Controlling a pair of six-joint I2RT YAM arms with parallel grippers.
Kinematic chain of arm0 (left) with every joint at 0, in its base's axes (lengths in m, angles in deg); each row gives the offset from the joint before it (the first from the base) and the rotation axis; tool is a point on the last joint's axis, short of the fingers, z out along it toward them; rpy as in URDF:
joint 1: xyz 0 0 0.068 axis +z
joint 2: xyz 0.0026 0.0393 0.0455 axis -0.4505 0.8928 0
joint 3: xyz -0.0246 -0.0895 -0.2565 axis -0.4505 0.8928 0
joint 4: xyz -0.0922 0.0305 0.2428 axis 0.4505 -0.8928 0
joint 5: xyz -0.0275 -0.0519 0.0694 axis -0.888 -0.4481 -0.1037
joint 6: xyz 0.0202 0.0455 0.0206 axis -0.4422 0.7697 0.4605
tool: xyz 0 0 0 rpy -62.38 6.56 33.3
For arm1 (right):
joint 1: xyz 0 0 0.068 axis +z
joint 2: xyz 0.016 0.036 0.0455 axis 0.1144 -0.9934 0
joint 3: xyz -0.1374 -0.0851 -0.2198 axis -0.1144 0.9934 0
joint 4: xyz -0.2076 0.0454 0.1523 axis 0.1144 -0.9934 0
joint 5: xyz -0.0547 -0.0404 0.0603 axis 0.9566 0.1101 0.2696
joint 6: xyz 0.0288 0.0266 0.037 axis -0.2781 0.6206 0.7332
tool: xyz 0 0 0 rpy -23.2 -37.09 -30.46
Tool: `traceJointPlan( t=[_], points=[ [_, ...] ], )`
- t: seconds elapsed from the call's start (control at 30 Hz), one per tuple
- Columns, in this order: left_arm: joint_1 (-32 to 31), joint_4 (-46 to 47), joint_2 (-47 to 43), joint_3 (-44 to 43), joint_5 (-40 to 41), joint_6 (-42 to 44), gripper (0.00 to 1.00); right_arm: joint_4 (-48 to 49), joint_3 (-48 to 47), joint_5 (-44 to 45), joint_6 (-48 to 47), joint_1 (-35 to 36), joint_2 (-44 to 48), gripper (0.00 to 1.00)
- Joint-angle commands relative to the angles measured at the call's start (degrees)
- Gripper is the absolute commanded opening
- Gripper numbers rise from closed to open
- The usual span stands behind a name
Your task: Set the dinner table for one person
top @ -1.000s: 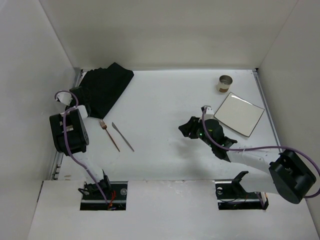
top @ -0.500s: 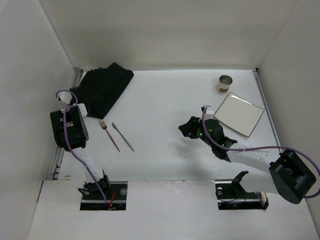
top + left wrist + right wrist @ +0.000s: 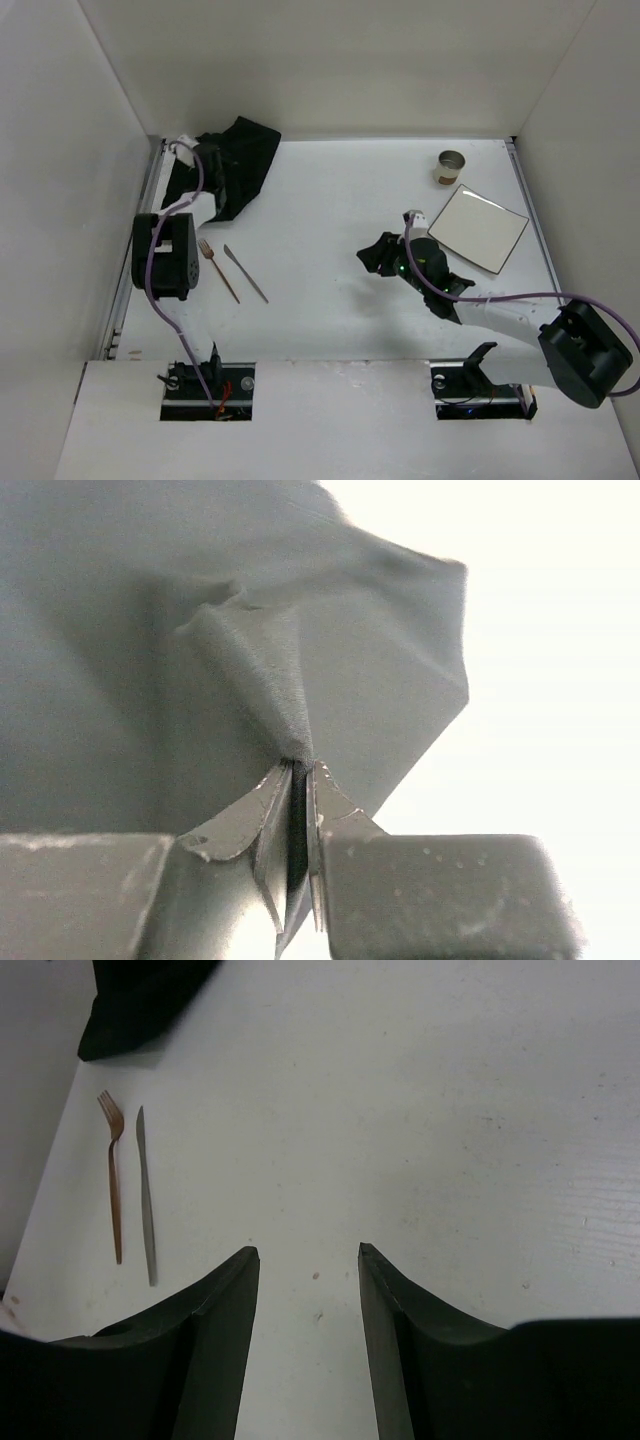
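The black cloth placemat [image 3: 245, 160] lies bunched in the far left corner of the dinner table [image 3: 330, 190]. My left gripper [image 3: 213, 168] is shut on a pinched fold of it, and the left wrist view shows the placemat [image 3: 150, 630] rising in a ridge into the closed left gripper [image 3: 300, 770]. My right gripper [image 3: 378, 257] hovers open over bare table near the middle right, and the right gripper [image 3: 305, 1252] has nothing between its fingers. A copper fork [image 3: 218, 270] and a silver knife [image 3: 245, 273] lie side by side at the left.
A white square plate [image 3: 478, 228] sits at the right, with a paper cup [image 3: 451, 166] just behind it. The right wrist view takes in the fork [image 3: 112, 1175], the knife [image 3: 146, 1195] and a corner of the placemat [image 3: 140, 1000]. White walls enclose three sides.
My left arm swung from the left edge up to the far corner and shut on the placemat. The cloth bunched up and shifted slightly right. The right arm stayed still.
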Motion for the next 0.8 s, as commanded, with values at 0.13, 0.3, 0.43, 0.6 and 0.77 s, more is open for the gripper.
traceJointPlan(
  t=[0.13,0.3,0.43,0.6,0.77],
  points=[
    [-15.7,10.3,2.9,-8.5,-3.0,0.1,0.05,4.2,0.6,2.1,-0.5,-1.6,4.2,0.50],
    [-24.0,12.8,9.5,-12.8,-4.0,-4.2,0.05,3.9,2.7,2.7,-0.2,-4.6,8.5,0.50],
    [-30.7,14.6,12.8,-13.8,-7.0,-3.6,0.05,3.6,4.9,4.8,1.0,-7.4,12.9,0.50],
    [-35.7,16.0,16.6,-16.2,-14.3,-1.0,0.06,3.6,7.1,6.3,3.3,-10.5,16.3,0.58],
    [-38.7,14.6,18.2,-15.7,-19.9,3.0,0.08,3.4,8.2,6.3,5.0,-12.7,17.3,0.75]
  ],
)
